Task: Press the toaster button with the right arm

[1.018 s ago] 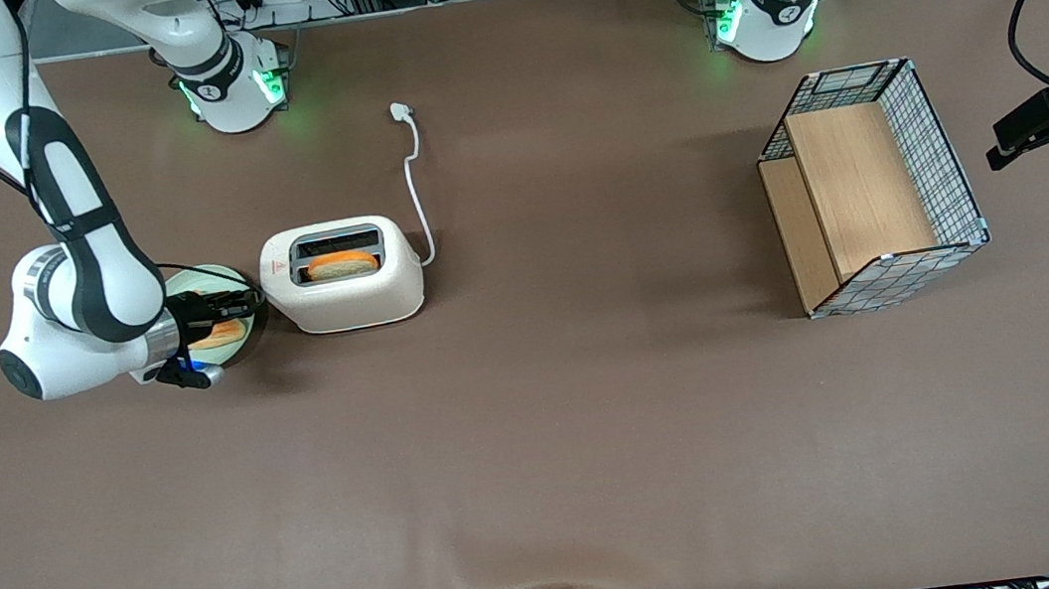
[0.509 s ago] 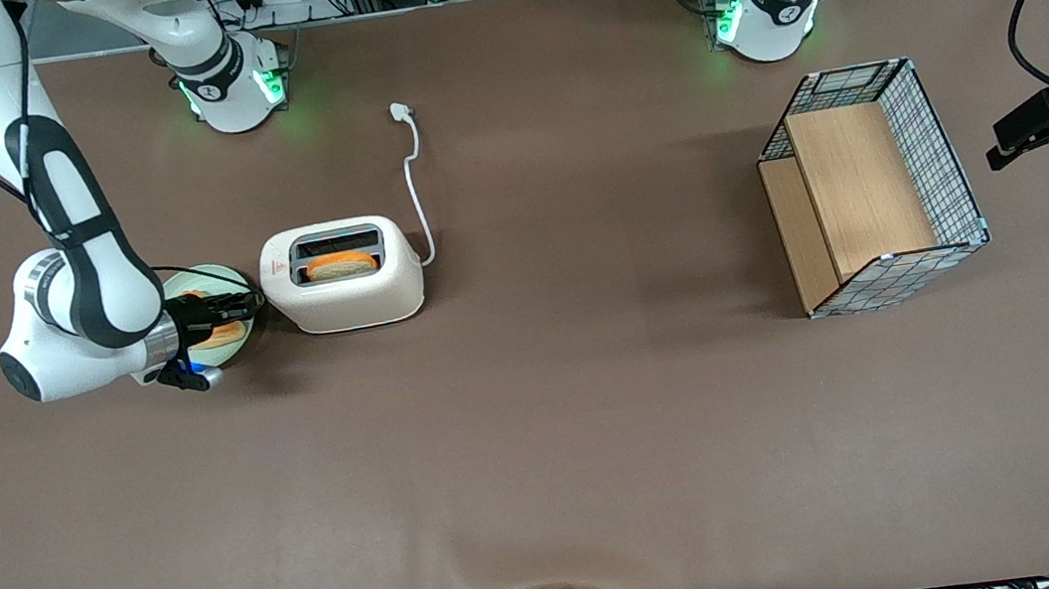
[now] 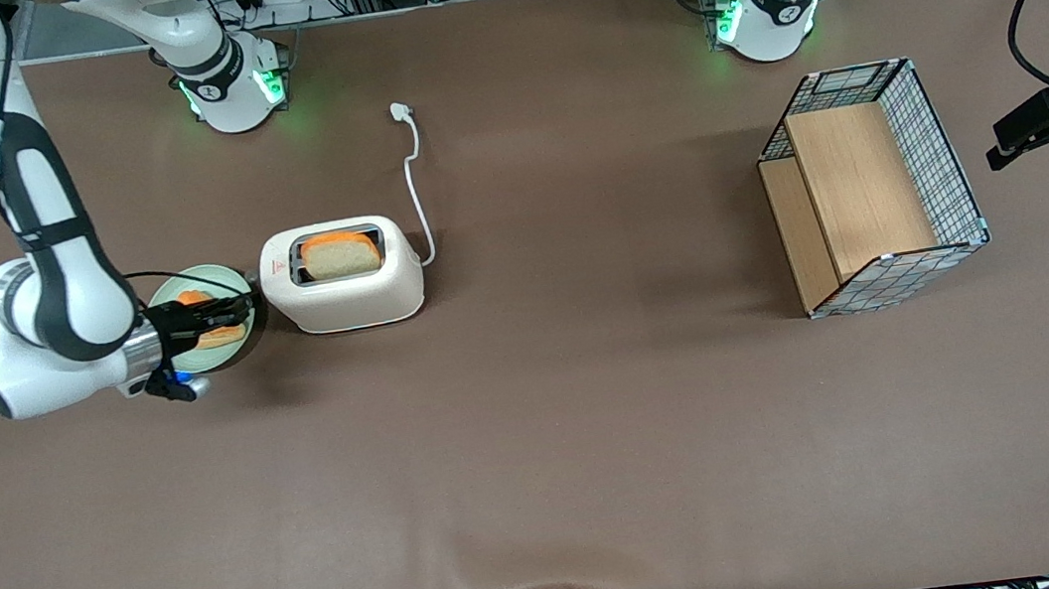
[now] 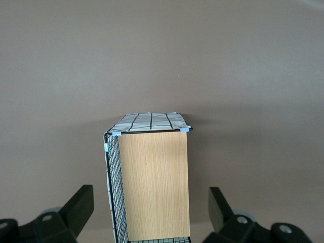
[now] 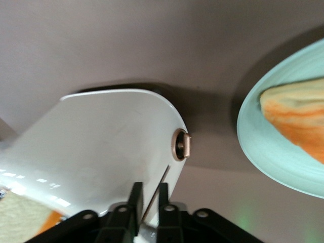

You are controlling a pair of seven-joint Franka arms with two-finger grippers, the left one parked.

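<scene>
Beside 1 toaster holding 1 raised bread slice, the gripper hangs clenched over 1 plate.

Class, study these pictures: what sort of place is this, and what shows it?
Probably a robotics lab staged as a kitchen: a bare brown table, a toaster with bread up, the right arm's gripper over a plate, and cabling along the edge.

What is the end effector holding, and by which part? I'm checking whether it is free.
Nothing: the slim black end effector is shut on nothing, over the green plate beside the cream-white toaster.
</scene>
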